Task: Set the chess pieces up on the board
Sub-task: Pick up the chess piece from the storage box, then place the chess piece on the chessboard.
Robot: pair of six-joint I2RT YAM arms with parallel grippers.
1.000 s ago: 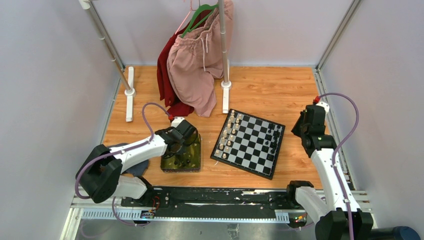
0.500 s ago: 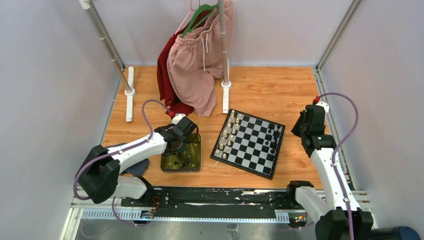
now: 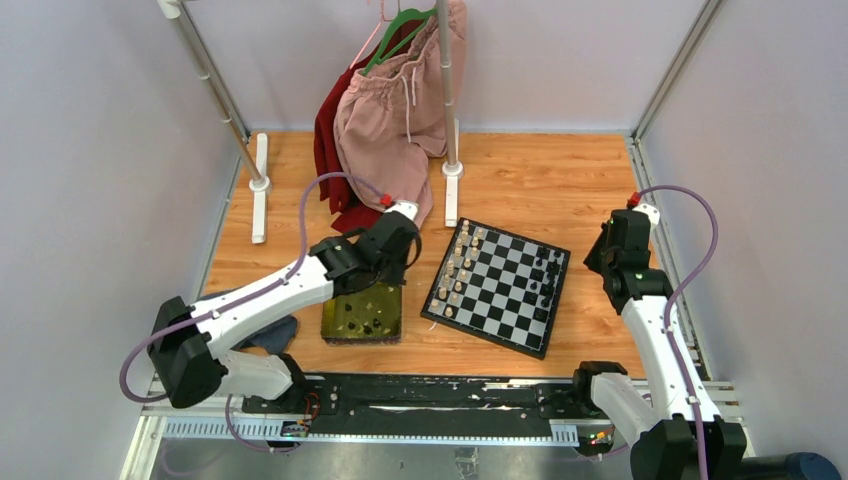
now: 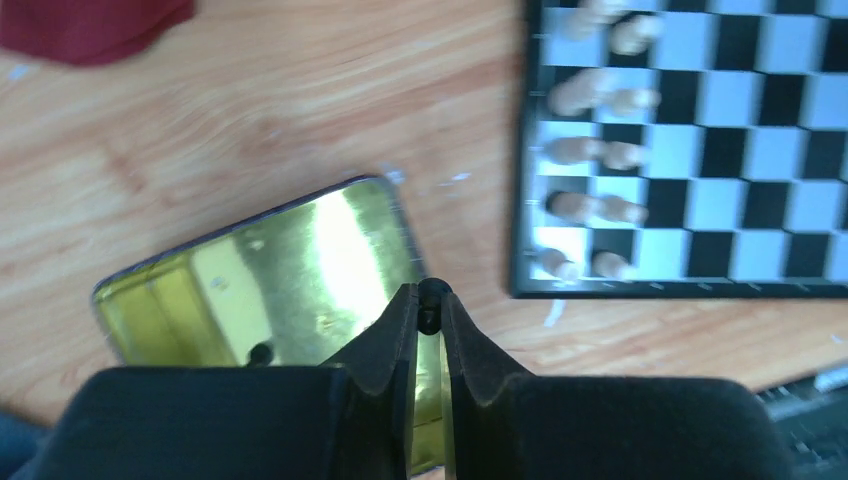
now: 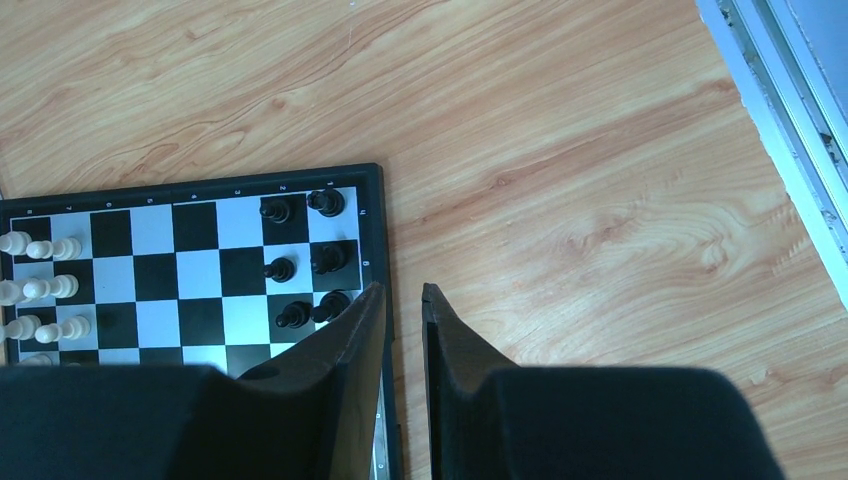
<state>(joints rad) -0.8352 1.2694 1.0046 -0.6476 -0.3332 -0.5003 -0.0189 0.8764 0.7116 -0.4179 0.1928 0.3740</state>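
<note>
While the left gripper (image 4: 430,300) hangs over the corner of the shiny yellow-green tray (image 4: 290,265), its two fingers are pinched tight on one tiny black chess piece (image 4: 431,291), whose little round head pokes out right at the tips! From the top view, that arm reaches across the tray toward the left edge of the board (image 3: 497,285), and the held piece is up in the air, above tray and table (image 3: 540,180) alike. A few more dark pieces (image 3: 366,322) lie down in the tray. Over on the board, cream pieces (image 3: 458,268) line two rows along the left side, and several black pieces (image 5: 305,265) stand paired in two rows near the right edge. The right gripper (image 5: 403,300) hovers just over that right border of the board, with its jaws only a narrow slit apart and nothing between them, just wood and the board's rim showing through. At the back of the table a pink garment (image 3: 385,130) hangs on the rail, well apart from the action.
</note>
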